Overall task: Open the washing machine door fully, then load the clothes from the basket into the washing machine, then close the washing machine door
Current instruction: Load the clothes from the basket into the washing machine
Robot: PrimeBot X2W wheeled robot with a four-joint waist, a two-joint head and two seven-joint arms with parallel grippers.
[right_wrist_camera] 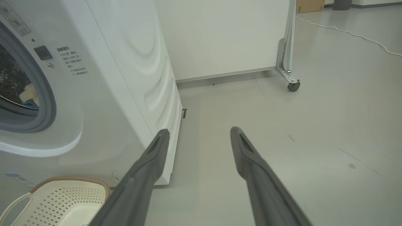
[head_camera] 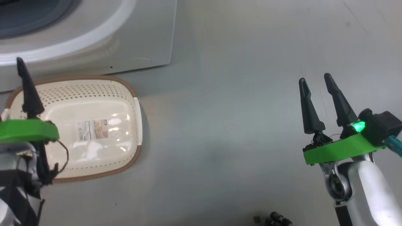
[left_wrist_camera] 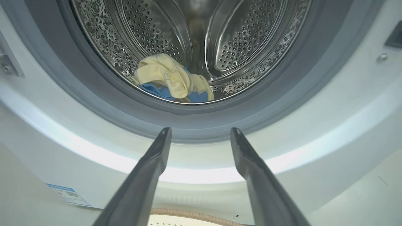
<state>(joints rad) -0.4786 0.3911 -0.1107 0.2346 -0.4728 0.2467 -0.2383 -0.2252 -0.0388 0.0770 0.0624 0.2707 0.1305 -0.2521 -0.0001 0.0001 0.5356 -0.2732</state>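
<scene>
1. The washing machine (right_wrist_camera: pixel 125 78) stands with its round opening facing the robot. Its grey gasket (left_wrist_camera: pixel 125 106) and steel drum (left_wrist_camera: pixel 245 40) are in plain view.
2. The clothes (left_wrist_camera: pixel 169 78) lie crumpled low in the drum, just behind the gasket's lower lip. The bundle's long axis runs across the opening.
3. The basket (head_camera: pixel 78 91) sits mouth up on the floor (head_camera: pixel 235 125), just before the machine's front. Its long axis runs parallel to that front. The label sticker (head_camera: pixel 93 129) on its bottom is uncovered.
4. The left gripper (left_wrist_camera: pixel 201 133) hangs over the basket and points into the machine's opening, fingers spread wide and holding nothing.
5. The right gripper (head_camera: pixel 314 78) is well apart from the machine, past its side corner on the robot's right, fingers wide and empty.
6. Open floor extends from the machine's side to a white panel (right_wrist_camera: pixel 220 37) on a castor (right_wrist_camera: pixel 294 86). A cable (right_wrist_camera: pixel 345 31) lies beyond.
</scene>
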